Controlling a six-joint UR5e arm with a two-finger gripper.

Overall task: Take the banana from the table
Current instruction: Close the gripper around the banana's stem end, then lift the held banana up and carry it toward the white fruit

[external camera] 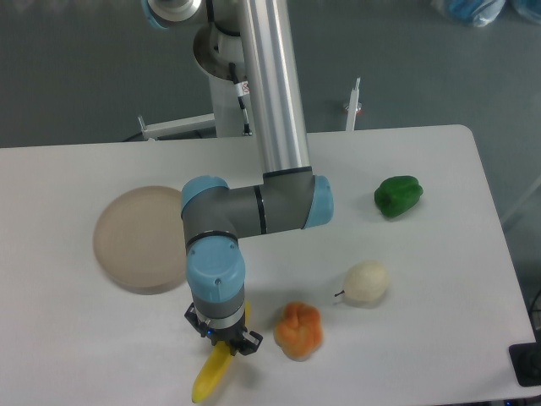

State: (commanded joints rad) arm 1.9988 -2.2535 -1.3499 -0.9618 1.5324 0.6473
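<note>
The bright yellow banana (210, 377) shows against the white table (406, 347) near its front edge, slanting down to the left. My gripper (223, 342) points straight down over the banana's middle. The fingers stand at either side of its middle, and the wrist hides most of them. I cannot tell whether they press on the banana. The banana's lower end sticks out free towards the table's front edge.
A round beige plate (139, 238) lies left of my arm. A lumpy orange fruit (299, 330) sits just right of the gripper. A pale cream round fruit (365, 283) and a green pepper (398, 195) lie further right.
</note>
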